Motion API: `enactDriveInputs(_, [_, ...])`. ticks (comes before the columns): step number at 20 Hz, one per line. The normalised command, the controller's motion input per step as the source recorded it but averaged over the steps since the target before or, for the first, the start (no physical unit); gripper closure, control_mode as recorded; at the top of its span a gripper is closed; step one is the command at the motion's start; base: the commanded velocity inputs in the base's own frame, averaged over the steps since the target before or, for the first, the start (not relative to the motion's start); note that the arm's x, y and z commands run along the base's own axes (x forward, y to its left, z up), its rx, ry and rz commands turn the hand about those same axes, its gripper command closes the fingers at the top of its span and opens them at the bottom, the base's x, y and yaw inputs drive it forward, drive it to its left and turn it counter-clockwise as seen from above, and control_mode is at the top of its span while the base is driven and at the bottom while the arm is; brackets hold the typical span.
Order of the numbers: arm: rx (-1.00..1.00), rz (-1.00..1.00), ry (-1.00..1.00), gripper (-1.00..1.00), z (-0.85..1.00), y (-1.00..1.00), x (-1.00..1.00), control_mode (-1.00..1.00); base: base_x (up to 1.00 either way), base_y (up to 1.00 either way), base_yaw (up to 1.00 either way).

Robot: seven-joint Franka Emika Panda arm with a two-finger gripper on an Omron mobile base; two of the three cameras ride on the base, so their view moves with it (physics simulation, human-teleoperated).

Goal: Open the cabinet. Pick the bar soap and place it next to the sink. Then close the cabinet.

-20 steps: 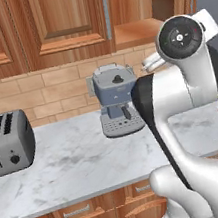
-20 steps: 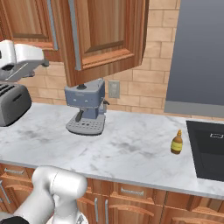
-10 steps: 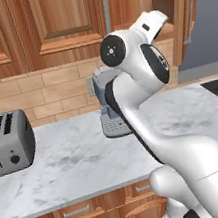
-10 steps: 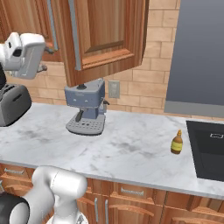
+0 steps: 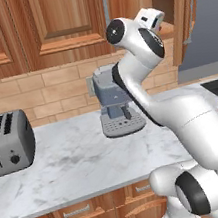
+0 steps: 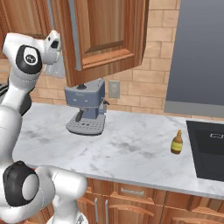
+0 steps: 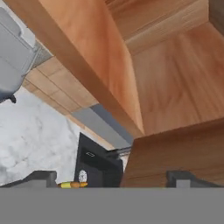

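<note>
1. Jaws: two dark tips at the bottom left and bottom right of the hand view, set wide apart, nothing between them. In the left base view the hand sits at upper centre-right, at the edge of the cabinet opening.
2. Toaster: far left of the left base view, standing on the desk.
3. Coffee machine: centre of the left base view, against the brick wall, partly behind the arm.
4. Cabinet: upper centre of the right base view, one door swung out toward the camera with its silver bar handle on the left edge. In the hand view its wooden interior takes up the upper right. The opening step is still under way.
5. Bar soap: cannot be made out in any picture; the visible interior is bare wood. Judged to lie inside the cabinet, ahead of the jaws and deeper in, but the hand next moves right, pushing the door wider open. Its long axis cannot be told.
6. Amber bottle: right of centre in the right base view, upright on the desk, just left of the sink.
7. Sink: far right, dark basin sunk in marble.
</note>
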Motion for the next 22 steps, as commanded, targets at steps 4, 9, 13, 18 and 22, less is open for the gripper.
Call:
enactDriveInputs(4, [0.00,-0.14,0.16,-1.00,0.05,-0.89,-0.01,-1.00,0.00,0.00,0.00])
enactDriveInputs(9, [0.00,-0.16,0.07,-1.00,0.09,-1.00,-0.44,-1.00,0.00,0.00,0.00])
enactDriveInputs(13, [0.03,-0.16,0.01,-1.00,0.01,-1.00,-0.87,-1.00,0.00,0.00,0.00])
enactDriveInputs(18, [0.04,-0.16,0.00,-1.00,0.00,-1.00,-0.96,-1.00,0.00,0.00,0.00])
enactDriveInputs(22, [0.08,-0.03,-0.01,-1.00,0.00,-0.33,-0.98,-1.00,0.00,0.00,0.00])
